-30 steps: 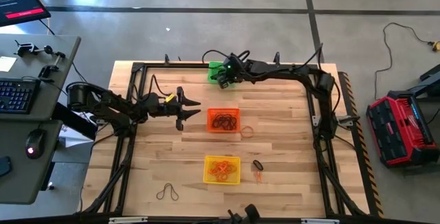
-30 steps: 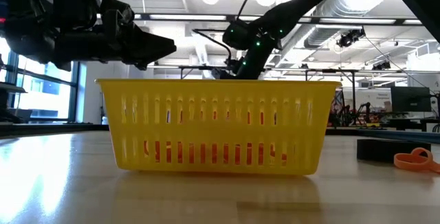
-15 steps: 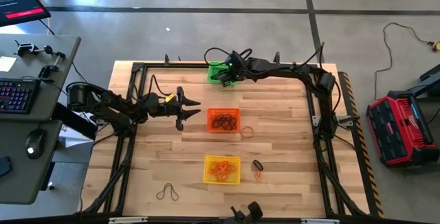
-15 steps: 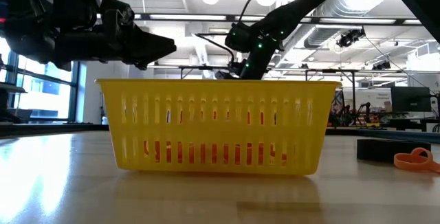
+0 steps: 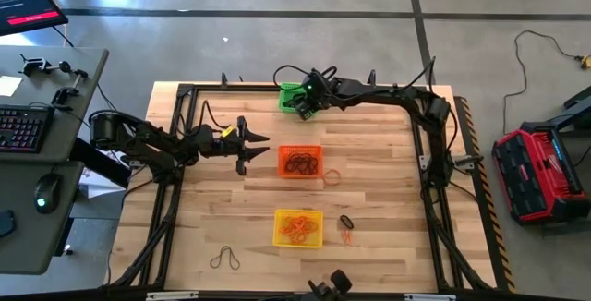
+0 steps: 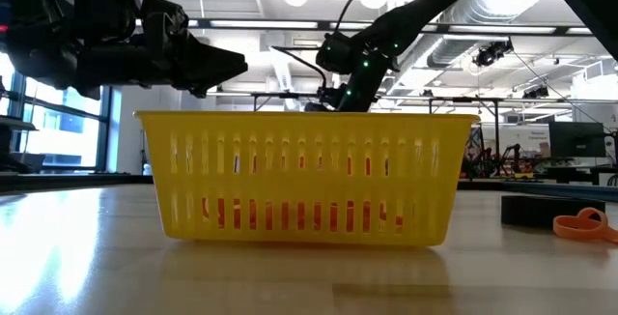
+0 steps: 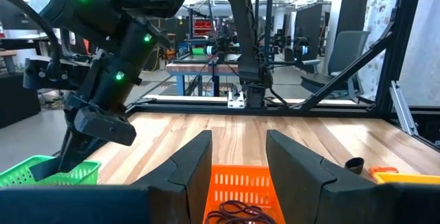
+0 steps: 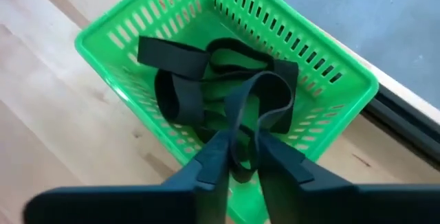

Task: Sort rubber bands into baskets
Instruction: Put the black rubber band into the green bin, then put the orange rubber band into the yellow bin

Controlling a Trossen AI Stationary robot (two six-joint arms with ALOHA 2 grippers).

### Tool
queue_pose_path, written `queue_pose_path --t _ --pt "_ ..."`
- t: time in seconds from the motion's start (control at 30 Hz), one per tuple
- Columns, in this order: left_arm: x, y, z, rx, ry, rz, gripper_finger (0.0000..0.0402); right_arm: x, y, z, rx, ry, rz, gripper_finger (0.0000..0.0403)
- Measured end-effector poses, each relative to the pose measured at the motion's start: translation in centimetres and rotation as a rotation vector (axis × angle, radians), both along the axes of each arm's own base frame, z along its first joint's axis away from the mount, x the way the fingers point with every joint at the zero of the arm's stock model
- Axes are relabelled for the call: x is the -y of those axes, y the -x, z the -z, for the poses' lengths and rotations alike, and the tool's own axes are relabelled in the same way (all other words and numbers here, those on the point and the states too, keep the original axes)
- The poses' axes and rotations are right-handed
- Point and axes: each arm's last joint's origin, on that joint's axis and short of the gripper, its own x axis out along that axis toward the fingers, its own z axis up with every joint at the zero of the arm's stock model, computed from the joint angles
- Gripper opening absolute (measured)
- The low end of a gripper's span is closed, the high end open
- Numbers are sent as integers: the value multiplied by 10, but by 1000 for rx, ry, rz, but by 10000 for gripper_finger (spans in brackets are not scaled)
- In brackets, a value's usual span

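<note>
High view showed my right gripper (image 5: 303, 103) reaching over the green rectangular plastic mesh basket (image 5: 290, 94) at the far edge of the pale wooden table (image 5: 388, 199), while my left gripper (image 5: 254, 145) waited just beside the orange mesh basket (image 5: 300, 162), apart from it. The orange basket held thin dark loops, the yellow mesh basket (image 5: 298, 227) nearer the front held thin orange ones. Loose bands lay on the wood: a thin orange loop (image 5: 331, 177) by the orange basket, a short thick black one (image 5: 346, 221) and an orange one right of the yellow basket, and a thin dark one (image 5: 225, 259) toward the front left.

Low view hid most of this behind the yellow basket; my right arm came down behind it, and I could not read the fingers there.

Left wrist view showed my left fingers (image 7: 189, 165) partly open with nothing between them, the orange basket straight ahead and below.

Right wrist view settled the step. My right fingers (image 8: 214, 157) stood only slightly parted, a thick black rubber band (image 8: 242, 110) passing between them, already down inside the green basket with other thick black bands. I could not tell whether they gripped it or had just let go. The band's long axis ran away from my fingertips toward the basket's middle, its loop end bent over the pile. To finish well, I judged I should open fully while low over the basket, then lift straight up so the band would not snag a finger and ride out over the rim.
</note>
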Motion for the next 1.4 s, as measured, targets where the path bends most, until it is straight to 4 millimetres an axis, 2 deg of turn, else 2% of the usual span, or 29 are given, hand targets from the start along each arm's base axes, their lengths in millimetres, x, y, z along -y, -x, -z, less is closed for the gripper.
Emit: queue_pose_path --t 0.17,0.3,0.43,0.63,0.87,1.0,1.23,1.4 --pt "0 0 0 -1 -1 0 131 2 -3 -12 -2 14 -18 108" --pt "0 0 0 -1 0 -1 131 2 -6 -28 -42 45 -30 122" --pt "0 0 0 -1 0 -1 131 -6 -11 -36 -89 112 -49 99" --pt "0 0 0 -3 0 -1 131 -7 -16 -29 -3 81 -183 11" --pt "0 0 3 -27 7 -1 131 -4 -19 -28 103 55 -235 8" --pt "0 0 3 -28 7 -1 131 -7 -23 -37 148 103 -264 3" --pt "0 0 2 -25 23 1 131 -9 -20 -44 137 119 -293 0" --pt "0 0 2 -25 24 1 131 -15 -21 -33 184 151 -307 0"
